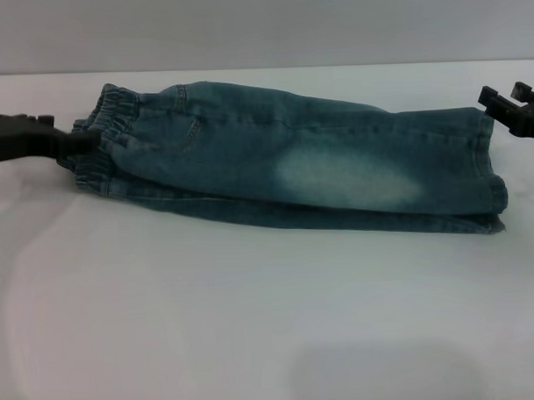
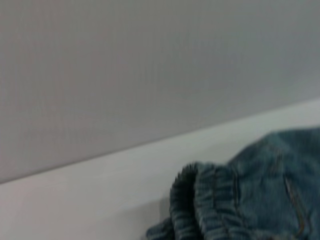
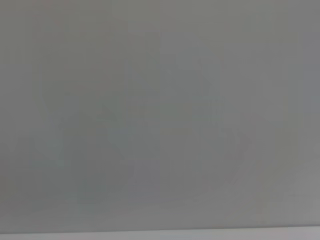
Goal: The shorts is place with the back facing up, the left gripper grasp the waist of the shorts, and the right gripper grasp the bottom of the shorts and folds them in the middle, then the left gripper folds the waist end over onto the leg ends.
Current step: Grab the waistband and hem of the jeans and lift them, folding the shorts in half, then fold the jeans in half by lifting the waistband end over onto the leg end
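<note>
The left hand (image 1: 72,147) gripped the shorts (image 1: 301,159) at the waist (image 1: 107,140) for the second fold; the right hand (image 1: 509,108), grip unclear, sat beside their hems.

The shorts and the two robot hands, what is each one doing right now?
shorts: folded in half lengthwise, lying flat on the white table.
waist of the shorts: bunched, at the left end effector.
left end effector: at the waistband, touching it.
right end effector: by the leg hems, grip unclear.
</note>
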Motion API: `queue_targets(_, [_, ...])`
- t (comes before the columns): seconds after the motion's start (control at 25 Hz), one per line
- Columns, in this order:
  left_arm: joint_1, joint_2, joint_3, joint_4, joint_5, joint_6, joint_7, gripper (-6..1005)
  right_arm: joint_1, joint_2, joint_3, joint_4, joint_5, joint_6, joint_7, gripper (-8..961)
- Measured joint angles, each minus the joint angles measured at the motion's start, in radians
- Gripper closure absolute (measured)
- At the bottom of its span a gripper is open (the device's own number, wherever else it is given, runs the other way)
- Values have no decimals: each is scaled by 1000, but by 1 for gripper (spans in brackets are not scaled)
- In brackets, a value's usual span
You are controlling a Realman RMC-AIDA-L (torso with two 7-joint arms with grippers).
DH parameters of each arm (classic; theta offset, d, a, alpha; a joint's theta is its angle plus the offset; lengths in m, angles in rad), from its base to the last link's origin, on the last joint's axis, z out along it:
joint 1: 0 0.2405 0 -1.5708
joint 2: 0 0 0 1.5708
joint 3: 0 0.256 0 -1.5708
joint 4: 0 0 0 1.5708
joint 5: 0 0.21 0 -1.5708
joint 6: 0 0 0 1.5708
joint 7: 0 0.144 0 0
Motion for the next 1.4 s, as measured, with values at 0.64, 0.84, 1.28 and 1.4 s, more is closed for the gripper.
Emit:
queue_targets(0.64, [-31,-17,-24,-10,196,-21,-26,187,-13,0,0,0,52,-72,4,368])
queue_targets(0.84, [-36,-19,-26,-11,218,-17,-25,188,-17,0,2,0,77,-84,7,368])
queue_targets(1.28, [-70,-28,-30,-40,247,-12,-38,188,-23,-1,2,0,120,-97,12,366])
queue_targets(1.4, [-73,-28,-29,-44,247,-12,-38,188,-30,-1,2,-2,136,-113,13,368])
